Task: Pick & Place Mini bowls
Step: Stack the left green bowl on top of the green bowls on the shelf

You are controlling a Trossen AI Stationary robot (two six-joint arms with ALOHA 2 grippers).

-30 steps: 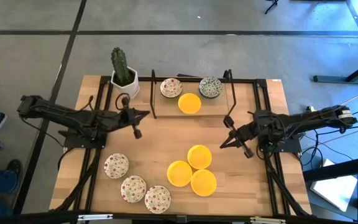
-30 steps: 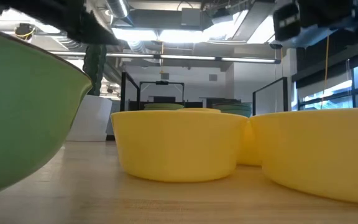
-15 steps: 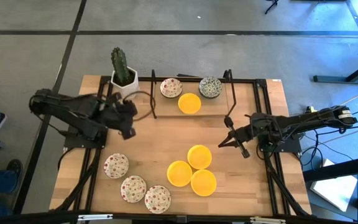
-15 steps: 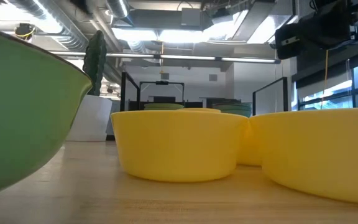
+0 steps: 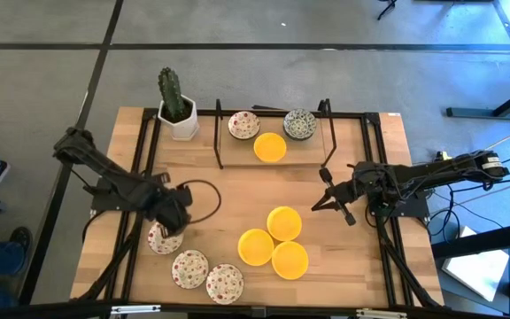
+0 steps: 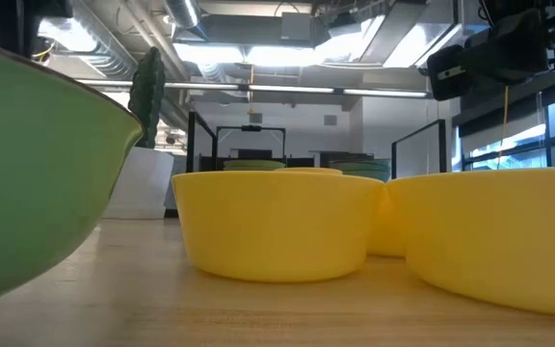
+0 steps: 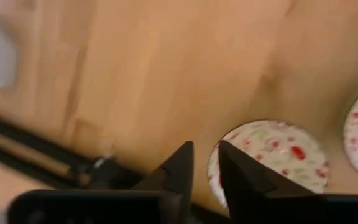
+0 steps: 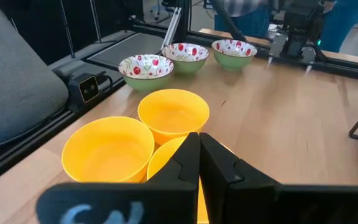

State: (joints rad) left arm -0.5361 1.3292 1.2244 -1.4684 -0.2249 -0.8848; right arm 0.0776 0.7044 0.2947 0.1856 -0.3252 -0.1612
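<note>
Red-speckled mini bowl (image 5: 165, 237) sits under your left claw (image 5: 177, 217), fingers slightly parted. Your right claw (image 5: 326, 197) waits clenched, empty, right of the yellow bowls (image 5: 274, 237).

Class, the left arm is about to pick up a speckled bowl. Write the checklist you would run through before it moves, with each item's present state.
1. Left tool over the nearest red-speckled bowl: ok.
2. Fingers parted enough to take the rim: not ok, only a narrow gap.
3. Bowl upright on the table: ok.
4. Neighbouring speckled bowl apart from the target: ok.
5. Right tool shut and waiting beside the yellow bowls: ok.
6. Tool height above the rim: cannot tell.
</note>
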